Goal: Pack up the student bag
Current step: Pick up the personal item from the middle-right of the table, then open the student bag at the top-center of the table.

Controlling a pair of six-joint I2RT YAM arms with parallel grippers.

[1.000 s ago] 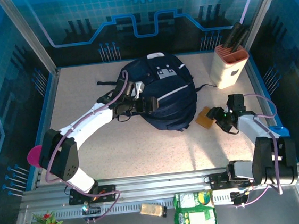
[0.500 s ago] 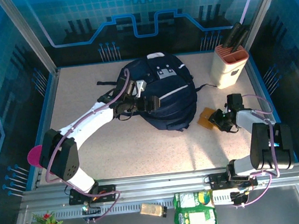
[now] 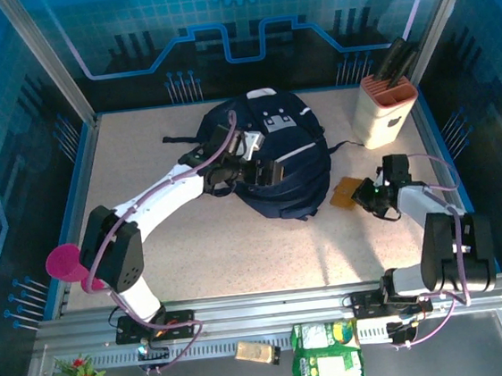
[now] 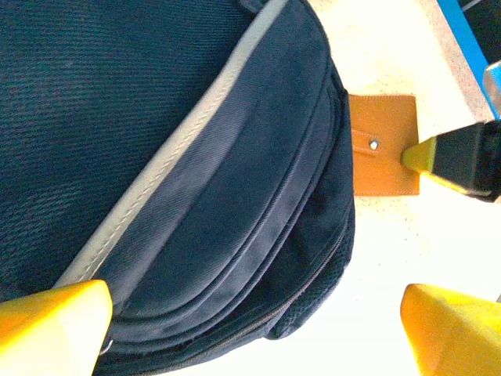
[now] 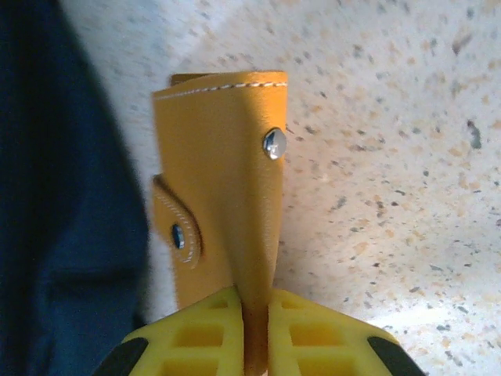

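Bag: the student bag (image 3: pixel 270 154) lies flat on the table (image 3: pixel 240 252), toward the far side and near the middle. It is dark navy with thin pale stripes, and a grey-white patch sits at its far end. The left wrist view shows its side seams and zipped pockets (image 4: pixel 196 157). The zippers seen there look closed.

Left gripper (image 3: pixel 263 171): it sits over the bag's near half, above the pale stripe. Its jaws stand wide apart, and the two yellow fingertips (image 4: pixel 55 325) sit at opposite lower corners of the wrist view. Nothing is between them except bag fabric below. Whether the tips touch the fabric cannot be told.

Wallet (image 3: pixel 343 194): it is an orange leather piece with white stitching and two metal snaps. It sits just right of the bag's near-right edge. Its near side meets the bag's outline in the left wrist view (image 4: pixel 383 145). Contact between the two cannot be confirmed.

Right gripper (image 3: pixel 366 196): it is right of the bag, on the wallet's side away from the bag. Its jaws are pinched together on the wallet's edge. In the right wrist view (image 5: pixel 254 313) the leather (image 5: pixel 223 180) runs straight between the yellow pads. The bag appears as a dark mass to the left (image 5: pixel 63 196).

Knife block (image 3: pixel 386 106): it stands upright, right of the bag's far end and close to it.
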